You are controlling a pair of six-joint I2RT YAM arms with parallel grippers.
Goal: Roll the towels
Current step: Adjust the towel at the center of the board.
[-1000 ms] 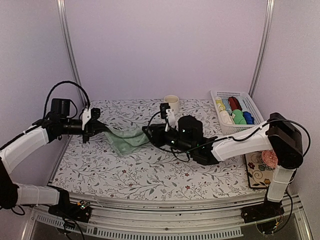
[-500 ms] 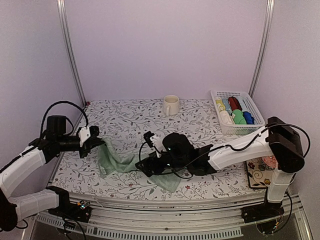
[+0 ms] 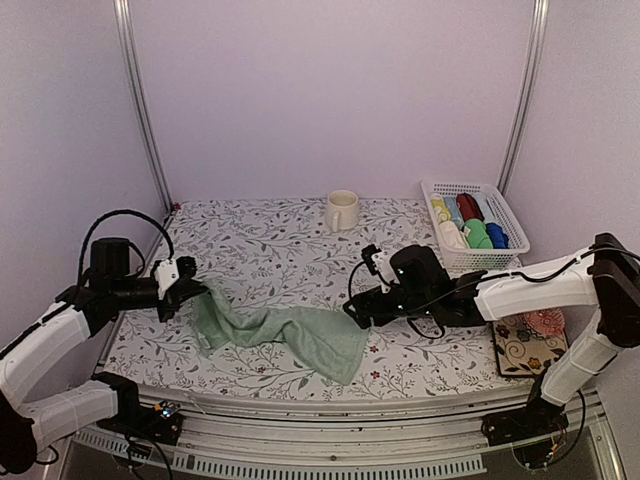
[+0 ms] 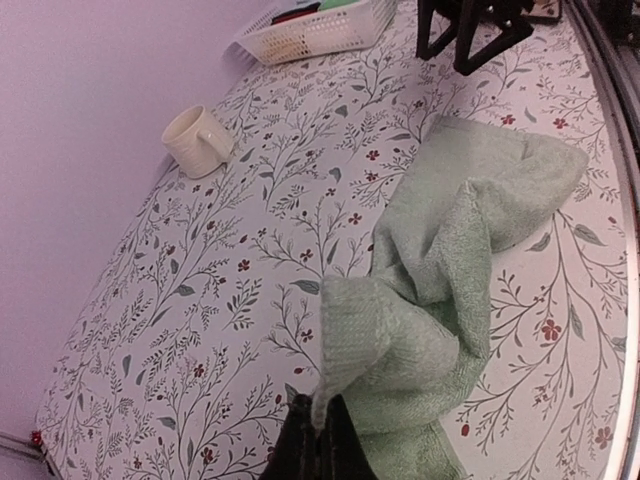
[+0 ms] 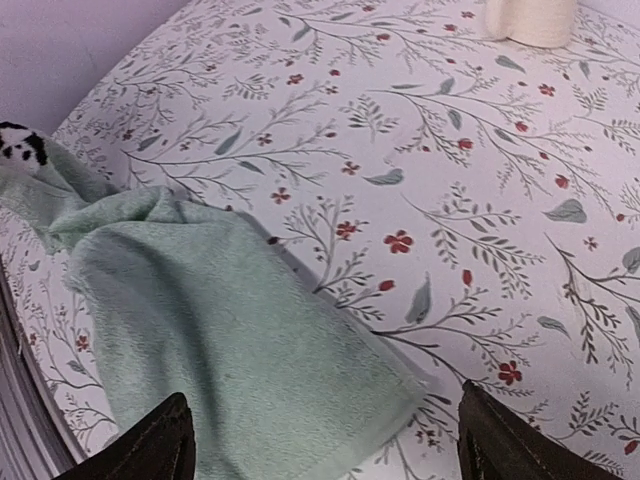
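A pale sage green towel (image 3: 290,335) lies crumpled on the flowered table near the front edge, its right end spread flat. My left gripper (image 3: 192,293) is shut on the towel's left corner; the left wrist view shows the corner pinched between the dark fingers (image 4: 318,445) and the towel (image 4: 450,280) bunched beyond them. My right gripper (image 3: 352,312) is open and empty, just right of the towel's right end. In the right wrist view its fingers (image 5: 150,450) stand wide apart over the towel's corner (image 5: 250,360). The cream towel is rolled up in the white basket.
A cream mug (image 3: 341,211) stands at the back middle. A white basket (image 3: 505,210) at the back right holds several coloured rolled cloths. A patterned mat (image 3: 525,345) lies at the right edge. The table's front edge (image 3: 330,403) runs close below the towel.
The towel has been dragged toward the front edge. My right gripper has let go of it and drawn back to the right. My left gripper moved nearer and still holds the corner.
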